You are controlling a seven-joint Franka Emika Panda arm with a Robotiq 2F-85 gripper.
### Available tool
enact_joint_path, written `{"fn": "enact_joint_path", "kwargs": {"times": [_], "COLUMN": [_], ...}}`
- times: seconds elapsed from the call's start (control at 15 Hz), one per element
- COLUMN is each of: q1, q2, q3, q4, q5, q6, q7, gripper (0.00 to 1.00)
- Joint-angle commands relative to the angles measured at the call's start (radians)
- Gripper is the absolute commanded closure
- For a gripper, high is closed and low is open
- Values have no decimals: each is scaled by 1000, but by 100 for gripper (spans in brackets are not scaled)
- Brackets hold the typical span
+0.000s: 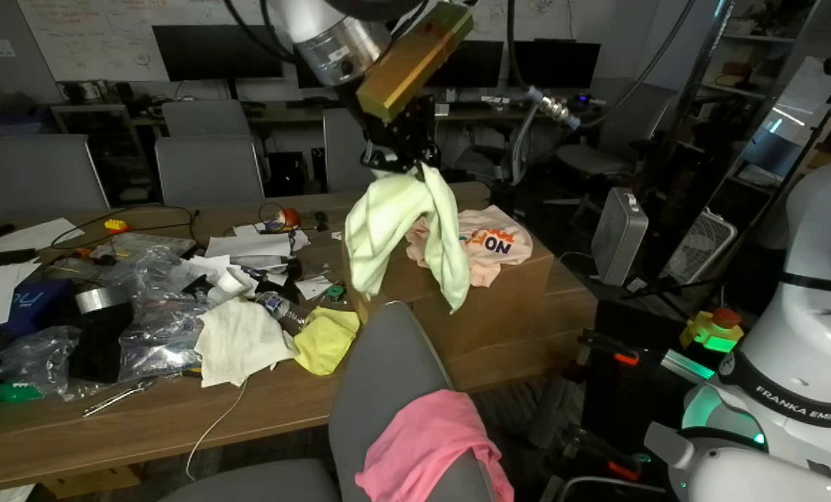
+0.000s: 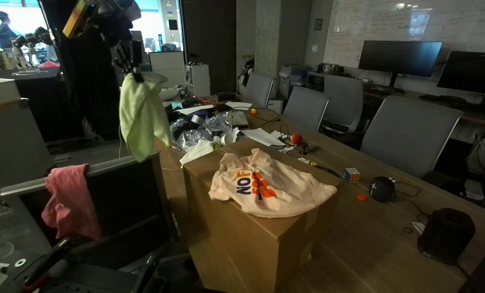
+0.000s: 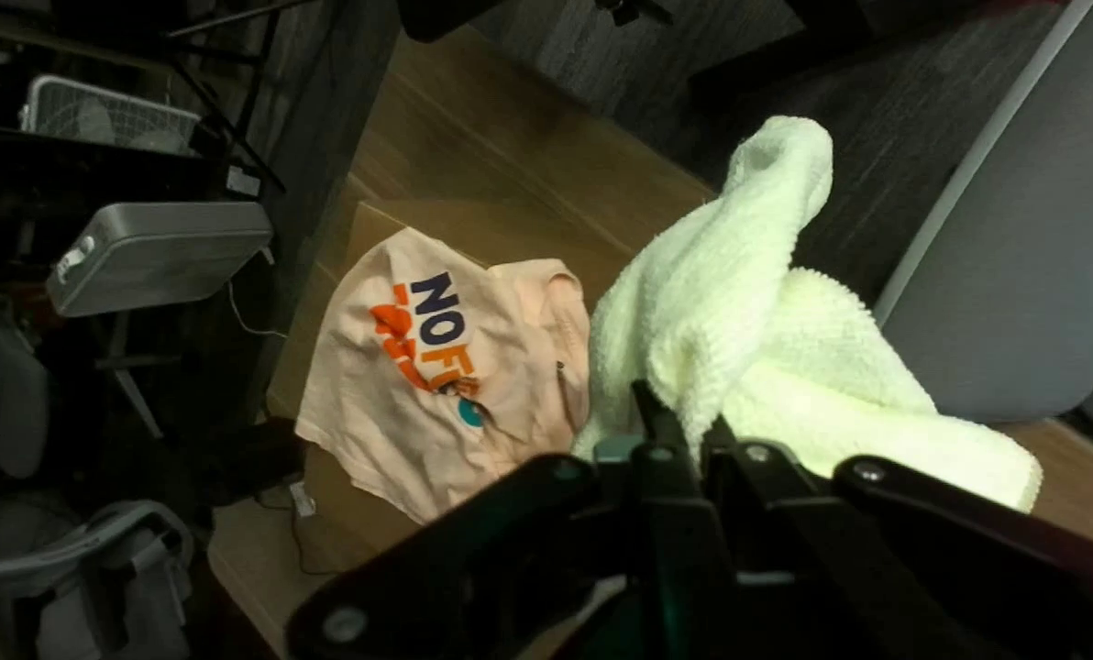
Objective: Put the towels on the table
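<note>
My gripper (image 1: 415, 166) is shut on a pale green towel (image 1: 387, 219), which hangs in folds in the air in both exterior views (image 2: 143, 118). In the wrist view a pinched fold of the towel (image 3: 721, 302) sits between the fingertips (image 3: 681, 401). A white towel (image 1: 245, 338) and a yellow towel (image 1: 326, 340) lie on the wooden table (image 1: 276, 404). A pink towel (image 1: 429, 446) hangs over a grey chair's backrest; it also shows in an exterior view (image 2: 69, 199).
A cardboard box (image 2: 234, 232) stands on the table with a peach printed cloth (image 2: 275, 189) on top. The grey chair (image 1: 387, 362) stands at the table edge. Plastic bags (image 1: 157, 314), papers (image 1: 248, 244) and a bottle (image 1: 279, 307) clutter the table. A speaker (image 2: 446, 234) stands at the table's other end.
</note>
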Motion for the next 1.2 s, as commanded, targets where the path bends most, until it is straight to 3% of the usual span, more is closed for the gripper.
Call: {"fn": "enact_joint_path", "kwargs": {"times": [0.0, 0.4, 0.6, 1.13], "q1": [-101, -249, -290, -367], "q2": [-82, -158, -165, -201], "q3": [-42, -115, -135, -185], "q4": [0, -7, 6, 31], "q5": [33, 86, 76, 47], "q6": [-10, 14, 28, 197], "q7": [9, 29, 76, 295], "gripper": [99, 99, 99, 99]}}
